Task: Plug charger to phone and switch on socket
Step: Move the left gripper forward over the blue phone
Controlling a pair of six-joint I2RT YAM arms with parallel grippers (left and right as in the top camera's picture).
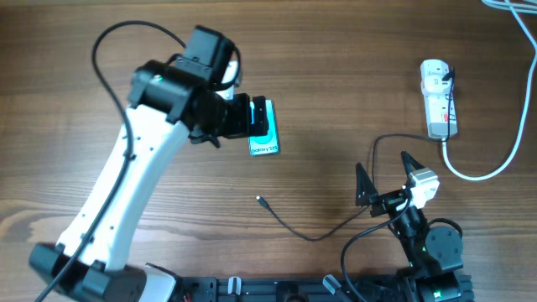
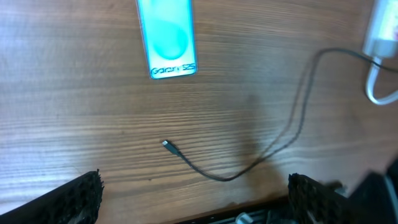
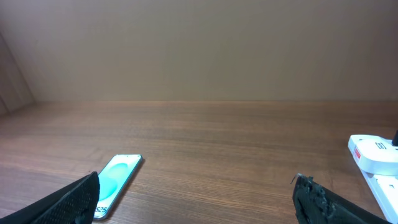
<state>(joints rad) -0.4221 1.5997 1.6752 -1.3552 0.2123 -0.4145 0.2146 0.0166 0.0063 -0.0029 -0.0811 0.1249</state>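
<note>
The phone lies flat on the wooden table with its cyan screen up. It also shows in the left wrist view and the right wrist view. The charger cable curves across the table, its metal tip lying free below the phone, apart from it. The cable's other end runs to the white socket at the far right. My left gripper hovers beside the phone, open and empty. My right gripper is open and empty near the charger cable.
The socket's thick white cord loops off the right side of the table. The left arm stretches diagonally over the left half. The arm bases sit along the front edge.
</note>
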